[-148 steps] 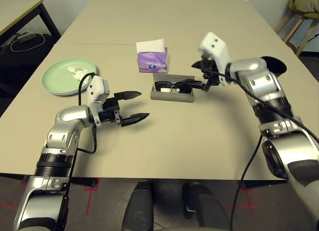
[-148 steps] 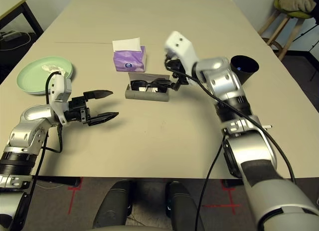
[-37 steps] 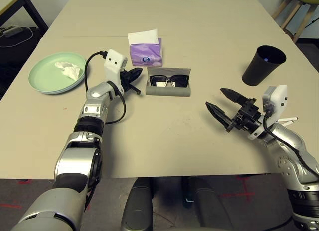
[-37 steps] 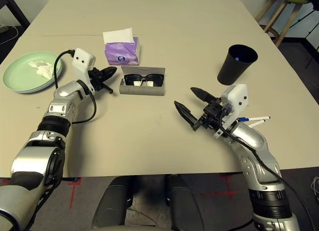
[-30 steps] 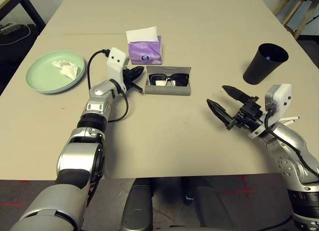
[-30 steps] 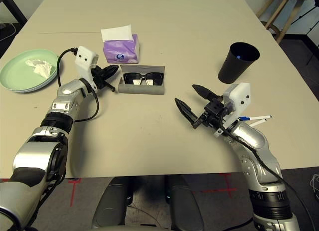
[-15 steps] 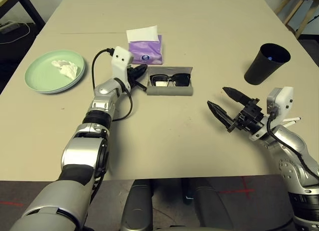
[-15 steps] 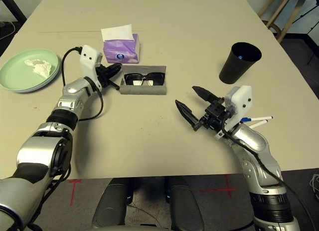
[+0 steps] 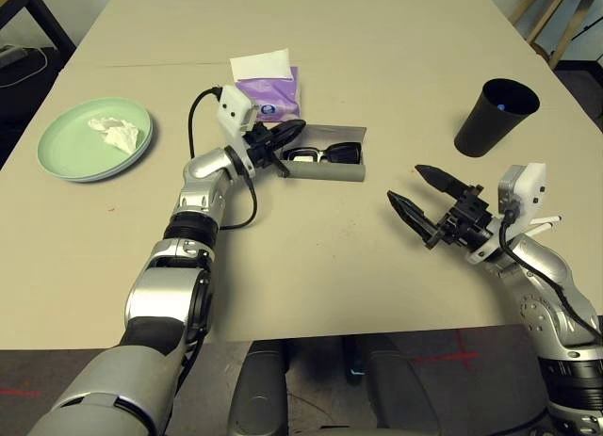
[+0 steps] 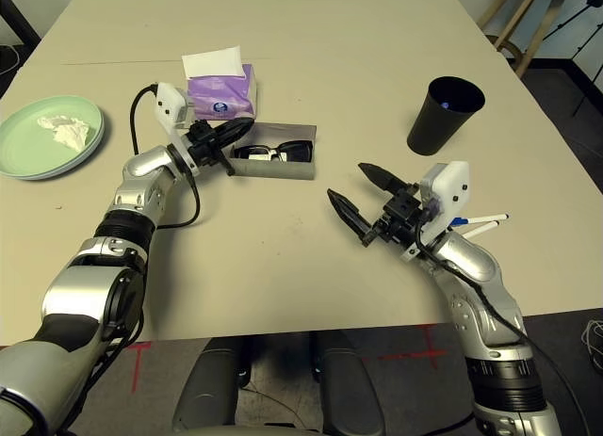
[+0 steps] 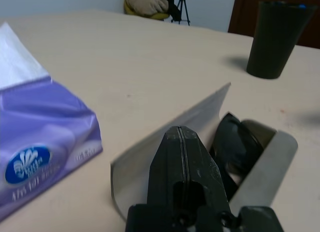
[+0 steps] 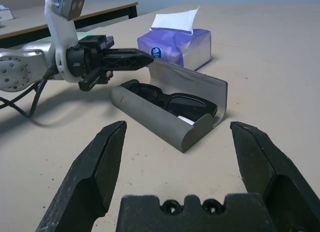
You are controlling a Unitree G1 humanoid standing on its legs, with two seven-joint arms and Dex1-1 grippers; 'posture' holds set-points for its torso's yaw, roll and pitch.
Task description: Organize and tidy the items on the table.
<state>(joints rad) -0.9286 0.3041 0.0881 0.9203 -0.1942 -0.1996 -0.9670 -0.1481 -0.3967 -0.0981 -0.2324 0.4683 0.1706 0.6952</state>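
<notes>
Moving toward the open case [image 12: 151, 120], my left gripper [image 9: 300, 125] is now hovering over its left end, its fingers pressed together and gripping nothing. The glasses [image 12: 186, 105] are lying inside, and the box [image 12: 176, 45] is standing just behind. My right gripper [image 9: 402, 180] is waiting nearby, fingers spread wide and empty. I judge I'm starting to close the case; the next move is calling for getting behind the raised lid [image 12: 196, 84] and tipping it forward gently.
</notes>
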